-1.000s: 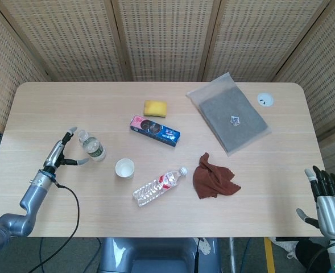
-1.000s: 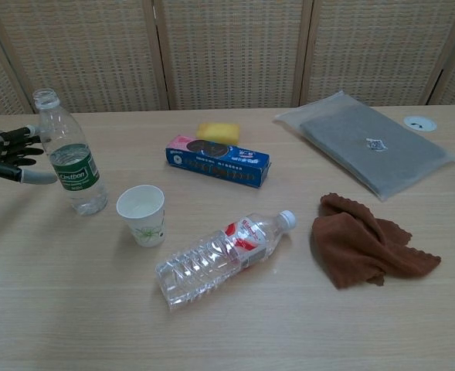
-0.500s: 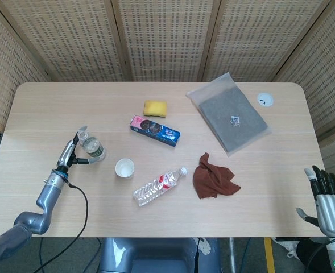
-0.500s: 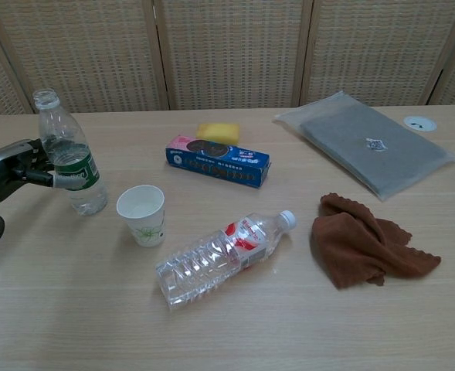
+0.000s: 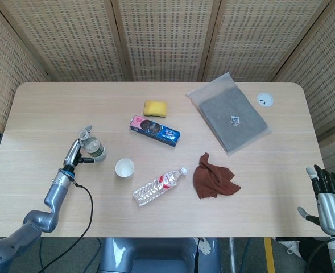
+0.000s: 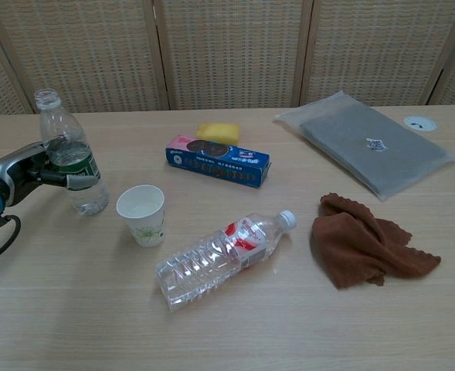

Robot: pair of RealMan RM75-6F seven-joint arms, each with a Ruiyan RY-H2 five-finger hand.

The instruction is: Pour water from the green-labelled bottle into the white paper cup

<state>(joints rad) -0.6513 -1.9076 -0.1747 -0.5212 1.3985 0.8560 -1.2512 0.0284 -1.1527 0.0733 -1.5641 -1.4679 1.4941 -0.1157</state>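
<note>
Left robot hand (image 6: 28, 171): wrapped around the uncapped bottle (image 6: 70, 154) at its green label.
Right robot hand (image 5: 326, 196): idle, empty, fingers apart.
Advice: the grip should be firmed before lifting toward the cup (image 6: 142, 215).

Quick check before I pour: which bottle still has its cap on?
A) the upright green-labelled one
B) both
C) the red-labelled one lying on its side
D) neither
C: the red-labelled bottle shows a white cap, while the green-labelled bottle stands with an open neck.
</note>
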